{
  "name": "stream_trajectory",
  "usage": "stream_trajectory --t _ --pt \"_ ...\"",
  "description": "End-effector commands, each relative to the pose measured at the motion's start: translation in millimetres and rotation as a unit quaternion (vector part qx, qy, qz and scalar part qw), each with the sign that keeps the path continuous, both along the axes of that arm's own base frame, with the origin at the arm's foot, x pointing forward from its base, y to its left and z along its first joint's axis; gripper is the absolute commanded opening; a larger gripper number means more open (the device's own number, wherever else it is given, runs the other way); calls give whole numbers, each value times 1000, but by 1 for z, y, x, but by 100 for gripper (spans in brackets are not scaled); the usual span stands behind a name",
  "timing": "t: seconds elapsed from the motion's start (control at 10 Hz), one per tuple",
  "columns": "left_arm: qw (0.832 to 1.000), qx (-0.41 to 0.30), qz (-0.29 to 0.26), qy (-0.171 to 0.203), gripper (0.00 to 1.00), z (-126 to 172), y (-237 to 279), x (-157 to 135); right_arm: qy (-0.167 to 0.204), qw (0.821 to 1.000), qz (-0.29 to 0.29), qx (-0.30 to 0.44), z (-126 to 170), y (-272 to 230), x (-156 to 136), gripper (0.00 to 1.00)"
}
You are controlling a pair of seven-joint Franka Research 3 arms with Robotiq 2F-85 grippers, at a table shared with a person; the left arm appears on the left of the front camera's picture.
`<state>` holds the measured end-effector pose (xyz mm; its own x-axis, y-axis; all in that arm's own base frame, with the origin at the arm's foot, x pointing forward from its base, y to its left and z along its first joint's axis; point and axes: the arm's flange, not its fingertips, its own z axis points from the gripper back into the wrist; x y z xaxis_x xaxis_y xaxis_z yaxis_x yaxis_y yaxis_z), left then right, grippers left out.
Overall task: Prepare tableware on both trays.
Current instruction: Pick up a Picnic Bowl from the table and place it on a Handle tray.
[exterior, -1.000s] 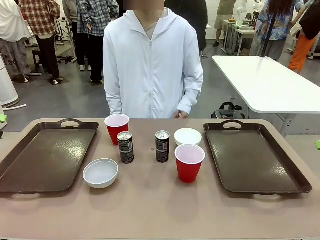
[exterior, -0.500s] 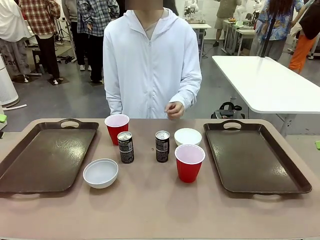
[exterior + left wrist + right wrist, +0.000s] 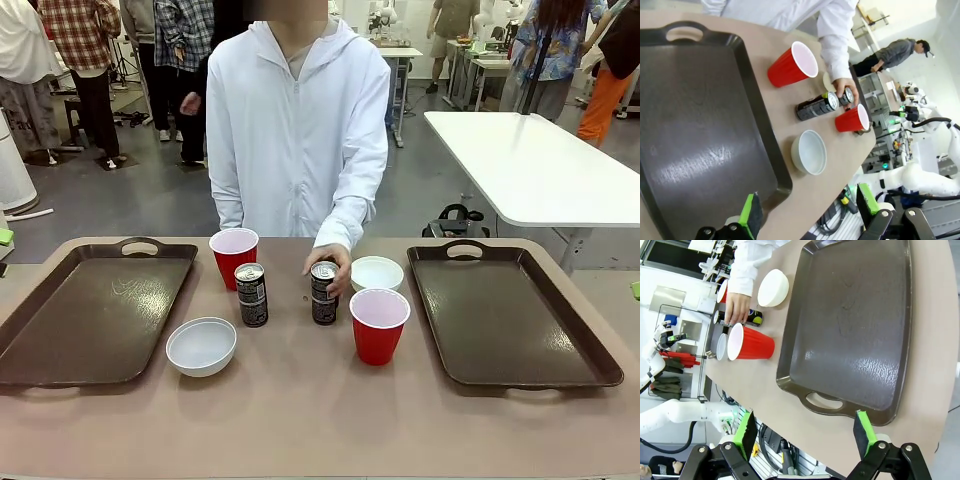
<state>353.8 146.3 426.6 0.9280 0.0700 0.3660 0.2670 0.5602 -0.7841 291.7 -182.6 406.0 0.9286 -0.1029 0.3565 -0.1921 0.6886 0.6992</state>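
Note:
Two dark brown trays lie bare, the left tray [image 3: 90, 310] and the right tray [image 3: 510, 310]. Between them on the table stand two red cups [image 3: 234, 256] [image 3: 379, 325], two black cans [image 3: 251, 295] [image 3: 324, 292] and two white bowls [image 3: 201, 346] [image 3: 376, 273]. The person's hand [image 3: 330, 264] grips the right can near its top. My left gripper [image 3: 807, 207] hangs open short of the left tray [image 3: 695, 125]. Open too, my right gripper [image 3: 804, 435] hovers short of the right tray's [image 3: 850, 325] near handle.
The person in a white hooded jacket [image 3: 295, 130] stands at the table's far edge, between the trays. A white table [image 3: 540, 165] stands behind at the right. Bare tabletop runs along the near edge [image 3: 320, 430].
The person's hand has come forward from waist height and closed on the right can. Neither gripper has moved and the tableware stands where it was.

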Motion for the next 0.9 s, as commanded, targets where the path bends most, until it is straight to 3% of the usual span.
stream_trajectory --t 0.0,0.8 --pt "1000 -5 -1 -7 100 1 3 1 -9 1000 1 9 -2 -1 1 100" --pt "1000 -5 -1 -7 100 1 3 1 -9 1000 1 9 -2 -1 1 100"
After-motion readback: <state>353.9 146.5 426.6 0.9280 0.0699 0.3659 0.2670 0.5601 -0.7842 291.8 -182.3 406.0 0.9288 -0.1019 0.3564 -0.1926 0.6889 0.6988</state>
